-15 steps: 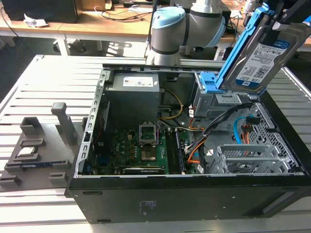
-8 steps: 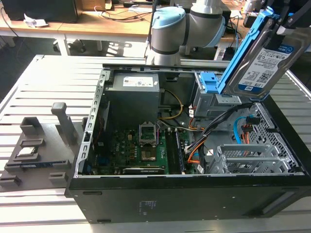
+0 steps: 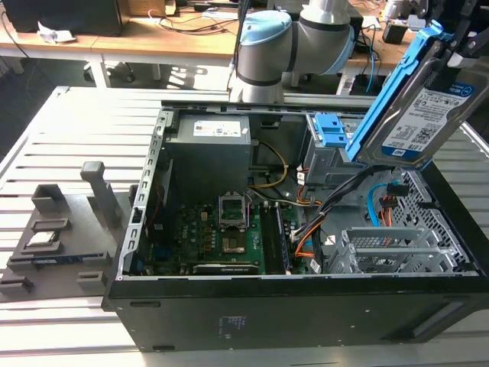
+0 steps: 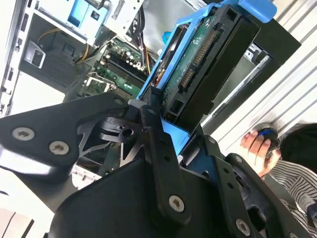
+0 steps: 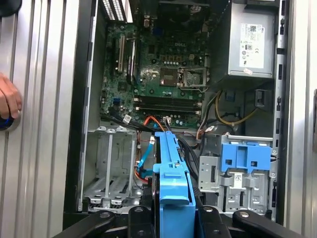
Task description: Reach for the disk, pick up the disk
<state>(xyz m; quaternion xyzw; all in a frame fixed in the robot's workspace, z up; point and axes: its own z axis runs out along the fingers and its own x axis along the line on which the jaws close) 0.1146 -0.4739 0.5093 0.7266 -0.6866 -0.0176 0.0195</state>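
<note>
Above the open computer case (image 3: 290, 306), at the exterior view's right, the disk (image 3: 416, 115) hangs clear of the drive bays — lifted, tilted steeply, its long axis running from lower left to upper right in that view. Its labelled silver face looks toward the camera; the blue bracket (image 3: 390, 84) frames the edge toward the exterior view's left. In the second wrist view the hand (image 4: 166, 111) is closed on the disk (image 4: 198, 64), black fingers (image 4: 158, 148) clamping the blue frame at one short end while the green circuit-board side and connector end point away from the wrist. In the first wrist view the disk (image 5: 173, 183) appears edge-on, its long axis aimed down toward the motherboard (image 5: 163, 64). Blue drive latches (image 3: 328, 130) sit in the bay beside the power supply (image 3: 210, 149). A person's hand (image 4: 255, 146) rests on the slatted tabletop (image 3: 84, 138) beside the case.
</note>
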